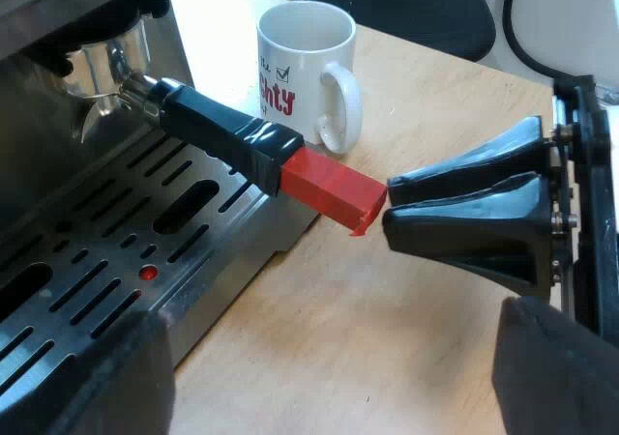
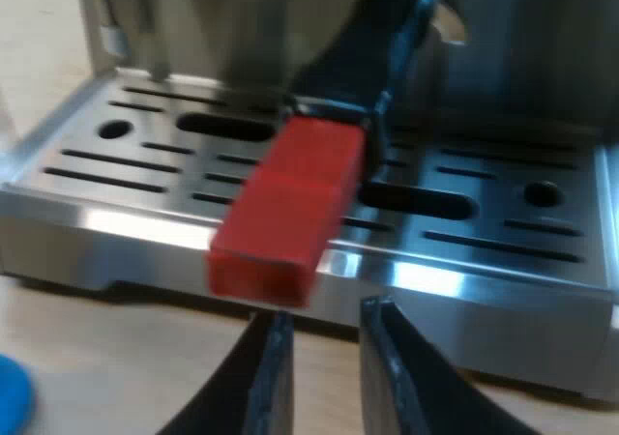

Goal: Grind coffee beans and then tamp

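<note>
Plainly, my left gripper (image 1: 324, 358) hangs wide open over the edge of the drip tray (image 1: 232, 271). The holder (image 1: 218, 130) sits locked into the front of the espresso machine (image 1: 39, 174), and my right gripper (image 2: 326, 311) hovers just off its red end (image 1: 329, 188), fingers parted only narrowly. That gap looks slimmer than the red end, so I judge a push forward could butt the tips against it and jar the holder rather than straddle it; a sideways swing could knock the mug (image 1: 305, 68) nearby. The holder's long axis runs from its metal basket (image 1: 97, 68) out over the tray, tilting slightly down, red end pointing away from the machine toward the right gripper.
</note>
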Motion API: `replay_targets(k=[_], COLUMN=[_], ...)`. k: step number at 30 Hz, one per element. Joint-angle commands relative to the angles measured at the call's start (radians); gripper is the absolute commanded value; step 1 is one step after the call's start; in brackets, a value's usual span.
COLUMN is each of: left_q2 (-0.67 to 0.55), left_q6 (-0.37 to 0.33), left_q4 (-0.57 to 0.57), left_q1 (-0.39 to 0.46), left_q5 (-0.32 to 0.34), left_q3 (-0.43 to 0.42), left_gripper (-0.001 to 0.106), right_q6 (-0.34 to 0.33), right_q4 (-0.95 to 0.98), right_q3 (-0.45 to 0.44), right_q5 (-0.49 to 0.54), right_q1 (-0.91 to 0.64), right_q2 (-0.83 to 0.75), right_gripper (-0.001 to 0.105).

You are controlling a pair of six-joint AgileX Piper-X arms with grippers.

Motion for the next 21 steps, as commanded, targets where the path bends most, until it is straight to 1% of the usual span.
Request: replay_targets(k=[1,4,6,8,11,13,15,17,19,20,21], left_q2=[0.0,-0.02,-0.039,-0.08,-0.132,-0.161,-0.183,-0.209,-0.223,-0.23,-0.232], left_q6=[0.002,0.002,0.009,0.013,0.013,0.013,0.013,0.013,0.02,0.032,0.036], left_q4=[-0.007,-0.007,-0.007,-0.007,-0.001,0.019,0.062,0.127,0.165,0.179,0.186], left_q1=[-0.004,-0.004,-0.004,-0.004,-0.004,-0.004,-0.004,-0.004,-0.004,-0.004,-0.004], left_q5=[0.008,0.008,0.008,0.002,0.002,0.002,0.002,-0.009,-0.021,-0.028,-0.032], left_q3=[0.0,0.0,0.0,0.0,0.0,0.0,0.0,0.0,0.0,0.0,0.0], left_gripper=[0.07,0.07,0.07,0.07,0.07,0.07,0.07,0.07,0.07,0.07,0.07], right_q6=[-0.003,-0.003,-0.003,-0.003,-0.003,-0.003,-0.003,-0.003,-0.001,0.014,0.03], right_q4=[0.044,0.093,0.119,0.148,0.173,0.206,0.25,0.318,0.377,0.431,0.461], right_q3=[-0.008,-0.008,-0.008,-0.008,-0.011,-0.019,-0.036,-0.069,-0.106,-0.135,-0.146], right_q5=[0.081,0.085,0.085,0.085,0.083,0.081,0.065,0.043,0.03,0.02,0.015], right_q1=[0.035,0.069,0.088,0.111,0.133,0.141,0.141,0.141,0.141,0.141,0.141], right_q2=[-0.022,-0.046,-0.067,-0.098,-0.144,-0.171,-0.198,-0.225,-0.237,-0.239,-0.239], right_gripper=[0.02,0.021,0.028,0.045,0.061,0.062,0.062,0.062,0.062,0.062,0.062])
